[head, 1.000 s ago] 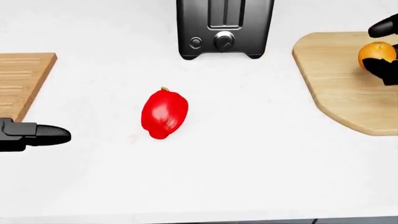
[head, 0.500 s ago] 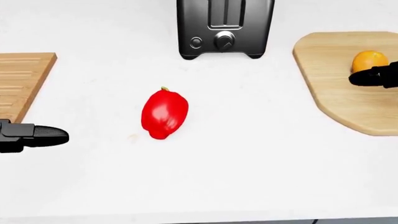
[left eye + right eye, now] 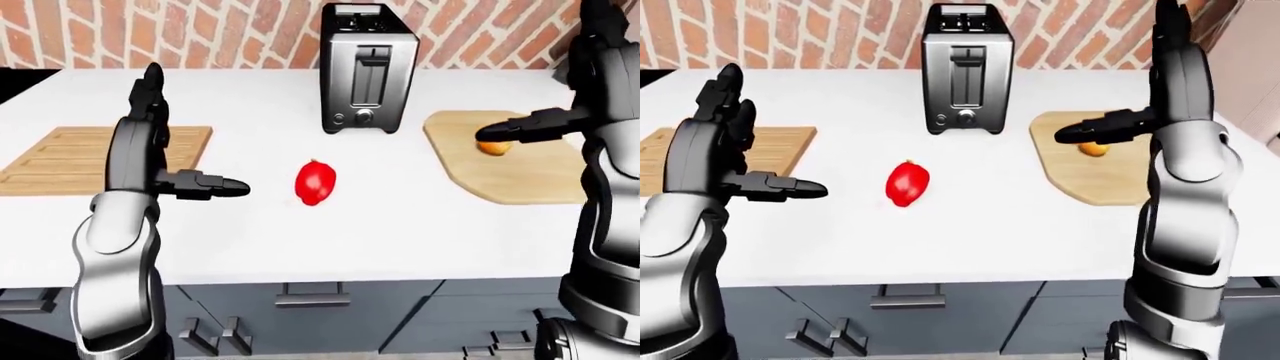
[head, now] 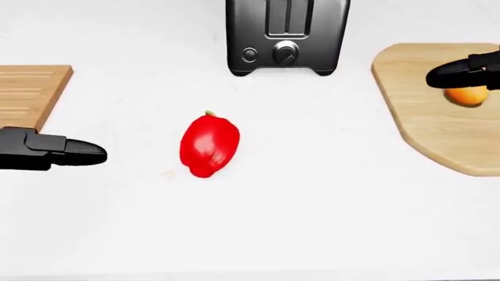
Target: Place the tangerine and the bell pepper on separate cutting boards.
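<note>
No writing shows; the tangerine lies on the right cutting board, both hands' fingers outstretched, empty.

Two cutting boards — one tangerine, one bell pepper, one toaster.

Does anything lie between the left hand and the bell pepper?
No. In the head view only bare white counter separates the left hand from the bell pepper.
</note>
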`<state>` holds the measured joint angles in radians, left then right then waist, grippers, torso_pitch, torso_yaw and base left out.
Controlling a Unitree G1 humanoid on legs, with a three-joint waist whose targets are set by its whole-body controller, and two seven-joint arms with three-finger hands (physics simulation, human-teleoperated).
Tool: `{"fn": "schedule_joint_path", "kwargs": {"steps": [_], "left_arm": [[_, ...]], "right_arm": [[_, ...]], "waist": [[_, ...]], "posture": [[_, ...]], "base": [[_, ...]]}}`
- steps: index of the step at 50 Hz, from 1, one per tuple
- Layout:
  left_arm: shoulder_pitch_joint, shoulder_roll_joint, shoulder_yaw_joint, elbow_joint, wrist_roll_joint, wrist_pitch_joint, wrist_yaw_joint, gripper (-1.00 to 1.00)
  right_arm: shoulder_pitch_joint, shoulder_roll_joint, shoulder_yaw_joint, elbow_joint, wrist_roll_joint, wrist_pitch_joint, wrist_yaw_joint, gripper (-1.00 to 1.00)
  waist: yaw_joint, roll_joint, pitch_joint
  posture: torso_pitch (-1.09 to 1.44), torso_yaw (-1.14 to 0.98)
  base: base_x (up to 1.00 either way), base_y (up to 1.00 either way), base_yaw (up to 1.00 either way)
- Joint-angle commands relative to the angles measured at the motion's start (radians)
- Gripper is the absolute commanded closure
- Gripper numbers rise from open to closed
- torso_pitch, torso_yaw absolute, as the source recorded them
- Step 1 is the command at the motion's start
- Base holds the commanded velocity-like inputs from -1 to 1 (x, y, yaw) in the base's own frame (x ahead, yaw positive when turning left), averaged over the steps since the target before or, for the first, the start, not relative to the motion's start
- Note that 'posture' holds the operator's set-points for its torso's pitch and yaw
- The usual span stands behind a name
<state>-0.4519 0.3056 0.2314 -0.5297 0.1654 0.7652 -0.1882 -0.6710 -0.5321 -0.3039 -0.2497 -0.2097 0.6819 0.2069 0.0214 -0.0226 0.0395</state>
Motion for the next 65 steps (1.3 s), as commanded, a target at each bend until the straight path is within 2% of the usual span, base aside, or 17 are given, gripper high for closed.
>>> {"fn": "schedule_joint_path", "kwargs": {"steps": [1,6,9,16,23,34,46,59,65], "left_arm": [[-0.037,0.011,0.000,-0.021,0.008,-0.030,0.001,-1.00],[-0.093,0.016,-0.029,0.028,0.028,-0.039,-0.017,-1.00],[-0.162,0.025,-0.069,0.091,0.046,-0.053,-0.060,-1.00],[-0.253,0.002,-0.109,0.171,0.100,-0.067,-0.131,-1.00],[-0.314,-0.028,-0.144,0.249,0.143,-0.105,-0.191,-1.00],[-0.302,-0.068,-0.180,0.234,0.229,-0.116,-0.308,-1.00],[-0.290,-0.125,-0.216,0.207,0.292,-0.124,-0.394,-1.00],[-0.302,-0.172,-0.241,0.217,0.333,-0.138,-0.441,-1.00],[-0.306,-0.188,-0.247,0.238,0.339,-0.155,-0.441,-1.00]], "right_arm": [[-0.017,-0.011,-0.031,-0.075,0.023,0.029,-0.003,-1.00],[0.042,-0.017,-0.053,-0.168,0.044,0.069,0.003,-1.00],[0.068,-0.003,-0.054,-0.224,0.054,0.092,0.003,-1.00],[0.088,0.001,-0.070,-0.317,0.073,0.160,0.020,-1.00],[0.093,0.005,-0.067,-0.334,0.077,0.168,0.021,-1.00],[0.104,0.019,-0.059,-0.321,0.071,0.140,0.012,-1.00],[0.096,0.020,-0.055,-0.328,0.066,0.155,0.021,-1.00],[0.141,0.051,-0.069,-0.356,0.088,0.143,0.012,-1.00],[0.142,0.082,-0.095,-0.402,0.162,0.185,-0.019,-1.00]], "waist": [[-0.001,0.000,-0.023],[-0.001,-0.003,-0.022],[0.000,-0.005,-0.022],[-0.001,-0.006,-0.021],[-0.004,-0.009,-0.022],[-0.005,-0.012,-0.021],[-0.003,-0.015,-0.021],[-0.001,-0.021,-0.021],[-0.001,-0.022,-0.022]], "posture": [[0.00,0.00],[0.00,0.00],[0.00,0.00],[0.00,0.00],[0.00,0.00],[0.00,0.00],[0.00,0.00],[0.00,0.00],[0.00,0.00]], "base": [[0.00,0.00,0.00],[0.00,0.00,0.00],[0.00,0.00,0.00],[0.00,0.00,0.00],[0.00,0.00,0.00],[0.00,0.00,0.00],[0.00,0.00,0.00],[0.00,0.00,0.00],[0.00,0.00,0.00]]}}
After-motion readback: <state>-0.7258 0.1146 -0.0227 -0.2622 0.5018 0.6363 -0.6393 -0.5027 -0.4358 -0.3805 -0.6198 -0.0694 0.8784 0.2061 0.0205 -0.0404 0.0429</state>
